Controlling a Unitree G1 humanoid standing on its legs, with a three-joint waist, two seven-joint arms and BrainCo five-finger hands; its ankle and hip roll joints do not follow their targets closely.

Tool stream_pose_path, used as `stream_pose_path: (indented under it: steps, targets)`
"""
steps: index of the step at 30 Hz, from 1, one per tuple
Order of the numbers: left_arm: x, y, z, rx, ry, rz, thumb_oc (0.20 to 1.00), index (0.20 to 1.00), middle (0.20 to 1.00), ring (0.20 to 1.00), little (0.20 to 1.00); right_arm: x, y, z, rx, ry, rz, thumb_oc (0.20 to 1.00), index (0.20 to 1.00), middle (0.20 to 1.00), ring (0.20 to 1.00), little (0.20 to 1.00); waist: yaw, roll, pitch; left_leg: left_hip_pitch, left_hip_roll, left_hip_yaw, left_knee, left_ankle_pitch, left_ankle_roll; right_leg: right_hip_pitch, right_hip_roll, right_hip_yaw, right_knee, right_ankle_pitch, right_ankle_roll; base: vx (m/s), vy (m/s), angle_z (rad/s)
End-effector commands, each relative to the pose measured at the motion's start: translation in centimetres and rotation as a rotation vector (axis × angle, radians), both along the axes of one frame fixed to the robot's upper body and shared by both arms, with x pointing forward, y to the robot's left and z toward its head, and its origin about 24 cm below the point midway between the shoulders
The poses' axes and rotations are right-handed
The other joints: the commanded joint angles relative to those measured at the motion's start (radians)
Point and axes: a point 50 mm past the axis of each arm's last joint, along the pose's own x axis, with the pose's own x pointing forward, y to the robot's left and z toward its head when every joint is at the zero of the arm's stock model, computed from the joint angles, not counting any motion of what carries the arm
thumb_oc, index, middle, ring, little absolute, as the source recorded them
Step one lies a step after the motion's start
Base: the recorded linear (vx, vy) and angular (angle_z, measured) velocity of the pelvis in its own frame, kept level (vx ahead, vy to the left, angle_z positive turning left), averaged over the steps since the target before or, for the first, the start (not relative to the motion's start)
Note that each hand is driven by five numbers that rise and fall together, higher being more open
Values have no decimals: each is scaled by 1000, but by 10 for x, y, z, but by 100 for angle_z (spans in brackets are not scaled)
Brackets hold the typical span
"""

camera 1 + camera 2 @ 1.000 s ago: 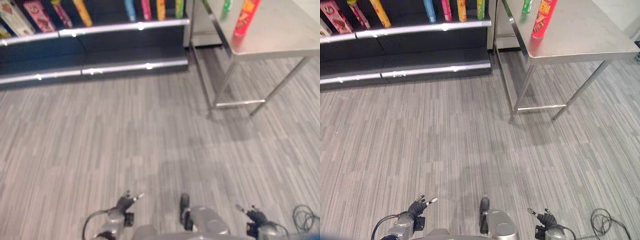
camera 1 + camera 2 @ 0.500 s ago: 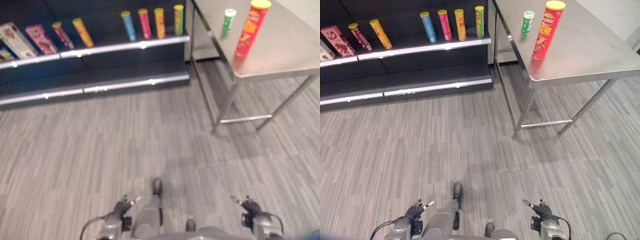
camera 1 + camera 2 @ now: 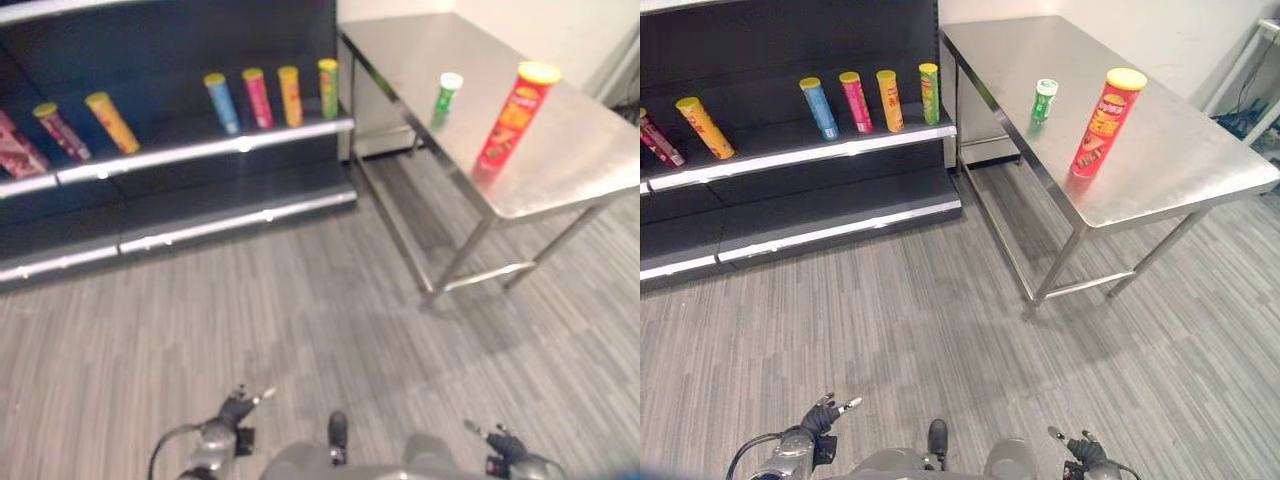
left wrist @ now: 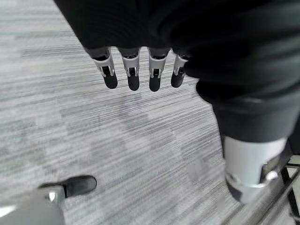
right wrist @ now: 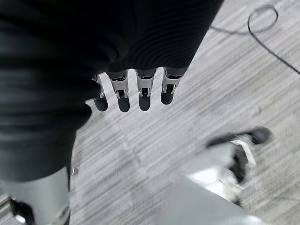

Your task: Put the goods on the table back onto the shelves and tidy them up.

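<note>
A tall red can with a yellow lid stands on the steel table at the right. Behind it on the same table is a small green can with a white lid. The dark shelf at the left carries blue, pink, orange and green cans in a row, and a yellow can further left. My left hand and right hand hang low over the floor, far from the goods. Both are open and hold nothing; their straight fingers show in the wrist views.
Grey striped floor lies between me and the shelf and table. The lower shelf board is bare. The table's legs and crossbar stand at the right. A pinkish box leans at the shelf's far left.
The camera has tilted up and turned: shelf and table now show more fully. Both hands stay low and open, holding nothing.
</note>
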Motion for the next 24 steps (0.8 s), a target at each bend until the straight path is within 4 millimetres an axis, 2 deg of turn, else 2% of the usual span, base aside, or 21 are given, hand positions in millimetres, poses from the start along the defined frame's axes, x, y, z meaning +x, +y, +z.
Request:
stream_pose_path:
  steps: [1, 2, 3, 5, 6, 7, 8, 9, 10, 12, 13, 14, 15, 16, 17, 19, 21, 22, 23, 24]
  targets:
    - [11, 19, 11, 62, -62, -14, 1000, 1000, 1000, 1000, 1000, 17, -25, 15, -66, -94, -79, 1000, 1000, 1000, 1000, 1000, -49, -7, 49, 14, 116, -25, 102, -183, -149, 2, 115, -126, -302, 89, 17, 455, 17, -41]
    - [10, 17, 10, 60, -51, -33, 1000, 1000, 1000, 1000, 1000, 14, -30, 16, -69, -102, -125, 1000, 1000, 1000, 1000, 1000, -79, -30, 47, 74, 88, -26, 76, -210, -143, -62, 202, -158, -469, 106, 52, 356, 15, -47]
    - [10, 17, 10, 60, -50, -33, 1000, 1000, 1000, 1000, 1000, 13, -30, 16, -70, -101, -125, 1000, 1000, 1000, 1000, 1000, -79, -26, 50, 81, 92, -27, 74, -213, -144, -52, 207, -160, -475, 107, 52, 393, 40, -46]
    - [11, 14, 9, 59, -43, -49, 1000, 1000, 1000, 1000, 1000, 8, -35, 16, -78, -99, -159, 1000, 1000, 1000, 1000, 1000, -102, -44, 46, 129, 70, -39, 54, -237, -142, -90, 268, -171, -579, 136, 67, 276, 35, -14]
    - [11, 14, 9, 58, -42, -49, 1000, 1000, 1000, 1000, 1000, 8, -35, 16, -79, -99, -159, 1000, 1000, 1000, 1000, 1000, -102, -40, 49, 135, 74, -40, 52, -240, -143, -83, 271, -173, -582, 136, 66, 386, 15, 27]
    - [14, 12, 10, 62, -43, -68, 1000, 1000, 1000, 1000, 1000, 6, -39, 18, -97, -100, -163, 1000, 1000, 1000, 1000, 1000, -105, -55, 48, 163, 60, -44, 52, -259, -148, -87, 275, -245, -617, 153, 64, 251, -2, 17]
    - [14, 12, 10, 62, -43, -68, 1000, 1000, 1000, 1000, 1000, 6, -39, 18, -97, -100, -163, 1000, 1000, 1000, 1000, 1000, -107, -54, 49, 164, 61, -46, 53, -260, -148, -85, 275, -247, -617, 152, 64, 499, -56, 6]
    - [16, 9, 9, 54, -48, -91, 1000, 1000, 1000, 1000, 1000, -2, -45, 18, -112, -84, -174, 1000, 1000, 1000, 1000, 1000, -113, -61, 30, 189, 64, -45, 66, -295, -162, -50, 262, -299, -639, 129, 35, 390, -69, -13]
    - [16, 8, 9, 58, -46, -101, 1000, 1000, 1000, 1000, 1000, -5, -45, 17, -110, -75, -175, 1000, 1000, 1000, 1000, 1000, -124, -60, 24, 203, 81, -35, 74, -305, -171, -46, 264, -290, -616, 129, 10, 551, -92, -7]
    - [20, 4, 10, 51, -57, -108, 1000, 1000, 1000, 1000, 1000, -9, -47, 17, -114, -62, -179, 1000, 1000, 1000, 1000, 1000, -139, -46, 2, 219, 118, -24, 138, -314, -207, -35, 266, -282, -601, 115, -1, 426, -62, 24]
    - [19, 2, 10, 40, -59, -105, 1000, 1000, 1000, 1000, 1000, -11, -48, 17, -117, -58, -180, 1000, 1000, 1000, 1000, 1000, -143, -30, -3, 220, 141, -18, 200, -290, -229, -11, 275, -282, -604, 107, -12, 404, -79, 40]
    - [17, 2, 9, 33, -60, -90, 1000, 1000, 1000, 1000, 1000, -14, -47, 16, -115, -54, -178, 1000, 1000, 1000, 1000, 1000, -151, -23, -9, 202, 168, 7, 303, -237, -259, 22, 285, -278, -613, 96, -28, 327, -85, 27]
    - [14, 2, 8, 30, -56, -85, 1000, 1000, 1000, 1000, 1000, -14, -46, 16, -112, -51, -173, 1000, 1000, 1000, 1000, 1000, -149, -30, -8, 156, 179, 21, 413, -194, -267, 44, 285, -271, -621, 87, -35, 301, -112, -1]
    - [11, 4, 8, 24, -55, -63, 1000, 1000, 1000, 1000, 1000, -12, -45, 16, -115, -56, -154, 1000, 1000, 1000, 1000, 1000, -141, -36, 7, 110, 186, 21, 581, -152, -279, 76, 300, -248, -624, 74, -60, 207, -99, -30]
    - [11, 6, 9, 19, -65, -43, 1000, 1000, 1000, 1000, 1000, -8, -44, 16, -115, -57, -139, 1000, 1000, 1000, 1000, 1000, -132, -48, 17, 65, 183, 17, 678, -125, -276, 94, 301, -232, -632, 63, -71, 210, -88, -44]
    - [10, 11, 10, 39, -60, -7, 1000, 1000, 1000, 1000, 1000, -1, -45, 18, -118, -70, -148, 1000, 1000, 1000, 1000, 1000, -124, -68, 37, 4, 193, 38, 827, -104, -268, 138, 305, -190, -656, 50, -89, 160, -30, -92]
    - [9, 14, 10, 53, -55, 4, 1000, 1000, 1000, 1000, 1000, 2, -45, 19, -115, -81, -170, 1000, 1000, 1000, 1000, 1000, -126, -88, 52, -39, 230, 79, 805, -130, -248, 167, 287, -154, -666, 46, -83, 161, 78, -84]
    - [11, 14, 10, 55, -61, 6, 1000, 1000, 1000, 1000, 1000, 2, -46, 19, -117, -84, -182, 1000, 1000, 1000, 1000, 1000, -122, -92, 62, -42, 254, 93, 743, -155, -243, 182, 280, -132, -672, 43, -72, 199, 169, -64]
    - [11, 14, 10, 60, -58, 6, 1000, 1000, 1000, 1000, 1000, 1, -48, 20, -120, -83, -188, 1000, 1000, 1000, 1000, 1000, -120, -99, 62, -48, 269, 101, 645, -182, -239, 192, 267, -115, -679, 42, -57, 207, 232, -64]
    - [10, 15, 10, 69, -54, 2, 1000, 1000, 1000, 1000, 1000, 2, -49, 21, -124, -88, -192, 1000, 1000, 1000, 1000, 1000, -117, -95, 61, -40, 277, 96, 494, -183, -243, 195, 260, -94, -677, 41, -44, 195, 300, -64]
